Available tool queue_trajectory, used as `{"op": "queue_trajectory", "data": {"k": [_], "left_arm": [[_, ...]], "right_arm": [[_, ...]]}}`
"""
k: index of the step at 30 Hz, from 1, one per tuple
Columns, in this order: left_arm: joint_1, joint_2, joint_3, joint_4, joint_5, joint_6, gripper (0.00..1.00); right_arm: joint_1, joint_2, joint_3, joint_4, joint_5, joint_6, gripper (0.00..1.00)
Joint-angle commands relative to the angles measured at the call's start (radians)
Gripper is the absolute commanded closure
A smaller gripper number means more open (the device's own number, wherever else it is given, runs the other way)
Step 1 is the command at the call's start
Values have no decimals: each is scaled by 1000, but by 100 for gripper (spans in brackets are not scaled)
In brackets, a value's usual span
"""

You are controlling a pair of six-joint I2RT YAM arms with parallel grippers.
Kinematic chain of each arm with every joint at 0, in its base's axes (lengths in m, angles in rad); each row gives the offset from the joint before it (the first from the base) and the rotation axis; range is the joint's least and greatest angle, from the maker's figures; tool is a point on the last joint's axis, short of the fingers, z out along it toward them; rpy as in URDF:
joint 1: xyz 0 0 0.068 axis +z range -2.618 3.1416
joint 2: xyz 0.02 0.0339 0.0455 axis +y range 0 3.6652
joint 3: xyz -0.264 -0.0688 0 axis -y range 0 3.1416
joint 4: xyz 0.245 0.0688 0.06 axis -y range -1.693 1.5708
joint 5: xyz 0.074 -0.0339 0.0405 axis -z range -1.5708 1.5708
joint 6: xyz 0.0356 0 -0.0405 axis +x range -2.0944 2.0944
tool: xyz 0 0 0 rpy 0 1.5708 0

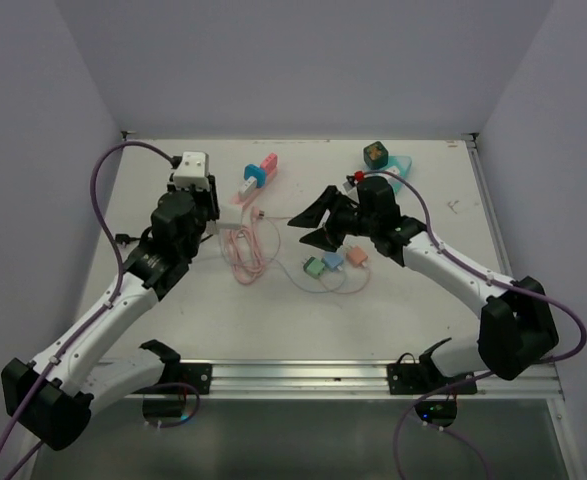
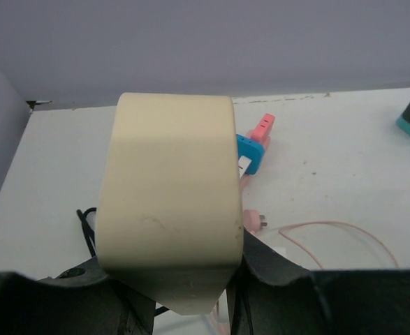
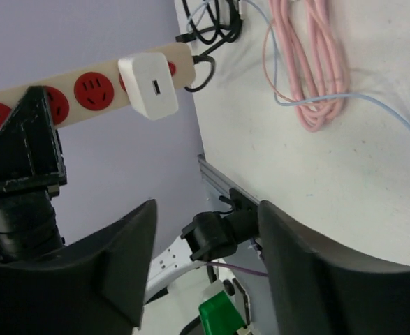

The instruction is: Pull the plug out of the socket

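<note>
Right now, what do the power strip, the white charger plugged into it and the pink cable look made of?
Power strip: cream plastic, matte, a smooth moulded body with red socket faces.
White charger: hard plastic, likely, smooth with crisp rounded edges.
Pink cable: a flexible rubbery sheath, probably, since it lies in soft coils.

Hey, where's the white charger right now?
Upper left of the right wrist view: the charger is plugged into the cream strip, beside its red sockets. The left end effector holds that strip.
</note>
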Motion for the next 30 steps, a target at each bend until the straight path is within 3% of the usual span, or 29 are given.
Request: {"op": "queue_trajectory", "data": {"k": [1, 2, 5, 15, 17, 22, 25, 26, 28, 30], "left_arm": [[-15, -55, 72, 40, 105, -117, 100], [-18, -60, 75, 37, 114, -152, 100], [-35, -71, 75, 31, 145, -205, 100], [-102, -74, 63, 31, 154, -274, 100], [-105, -80, 59, 31, 149, -277, 100], [-105, -80, 54, 31, 148, -277, 100], [-105, -83, 42, 31, 149, -282, 100], [-105, -85, 37, 31, 151, -286, 100], [-105, -86, 26, -8, 154, -292, 100], [-105, -88, 25, -24, 156, -306, 86]], "right_arm": [[36, 51, 88, 92, -6, -60, 33], [45, 65, 100, 104, -3, -68, 25], [88, 125, 172, 127, 5, -96, 18], [180, 270, 240, 221, 63, -79, 17], [189, 278, 248, 224, 62, -80, 25], [203, 263, 232, 247, 74, -73, 63], [202, 240, 209, 256, 91, -73, 81], [203, 237, 199, 259, 92, -71, 92], [202, 228, 192, 273, 94, -61, 100], [202, 222, 186, 295, 91, -54, 100]]}}
